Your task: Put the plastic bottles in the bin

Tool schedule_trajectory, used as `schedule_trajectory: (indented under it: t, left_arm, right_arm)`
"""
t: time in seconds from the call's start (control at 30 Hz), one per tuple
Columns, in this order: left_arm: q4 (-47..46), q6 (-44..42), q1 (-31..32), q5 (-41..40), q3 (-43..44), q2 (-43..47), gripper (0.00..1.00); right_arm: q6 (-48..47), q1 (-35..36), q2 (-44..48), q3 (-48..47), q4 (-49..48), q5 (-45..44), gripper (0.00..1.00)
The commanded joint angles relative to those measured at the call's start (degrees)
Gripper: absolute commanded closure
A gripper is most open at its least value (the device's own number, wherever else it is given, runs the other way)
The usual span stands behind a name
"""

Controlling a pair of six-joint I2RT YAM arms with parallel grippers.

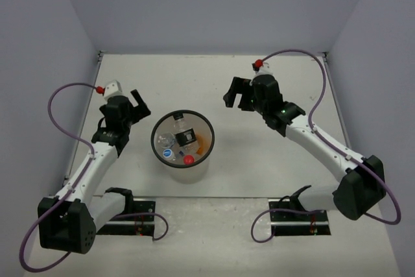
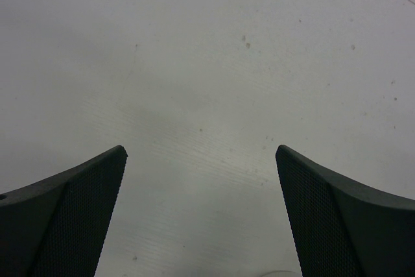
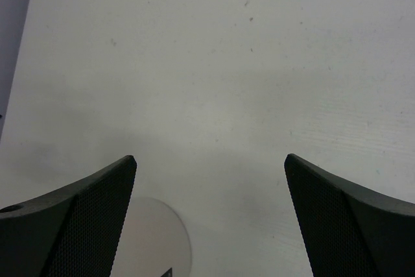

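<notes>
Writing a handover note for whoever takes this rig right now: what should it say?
Left gripper: open, empty, above the white table.
Right gripper: open, empty, also above the table.
Round translucent white plastic bin: upright between the arms, holding the small plastic bottles; blue cap, red cap, black label and an orange one show, count unclear.
Done: no bottle visible outside the bin.
Left: likely nothing; verify the count.

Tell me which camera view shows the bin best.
Top external: the bin shows whole, black rim and bottles inside. Right wrist catches only a pale curved sliver at its bottom edge, probably the bin; left wrist shows only a thin edge of it.
</notes>
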State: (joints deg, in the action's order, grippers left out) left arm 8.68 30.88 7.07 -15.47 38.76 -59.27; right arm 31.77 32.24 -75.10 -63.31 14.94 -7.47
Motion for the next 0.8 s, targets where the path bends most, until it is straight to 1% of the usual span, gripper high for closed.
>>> schedule_trajectory:
  t: [0.0, 0.13, 0.33, 0.77]
  left_arm:
    - [-1.7, 0.8, -0.6, -0.8, -1.2, 2.3, 0.0]
    - [-1.9, 0.8, -0.6, -1.0, -1.5, 3.6, 0.0]
    - [-4.0, 0.1, -0.6, 0.3, -3.0, 5.9, 0.0]
    - [-3.7, 0.0, -0.6, -0.2, -3.4, 5.8, 0.0]
  right_arm:
    - [1.5, -1.5, -2.6, 3.7, -8.3, 2.9, 0.01]
    - [2.4, -1.7, -1.8, 6.7, -11.2, 4.9, 0.01]
    - [1.0, -1.7, 0.7, 7.8, -12.3, 2.9, 0.01]
    - [0.2, -1.7, -1.2, 7.8, -13.3, 5.2, 0.01]
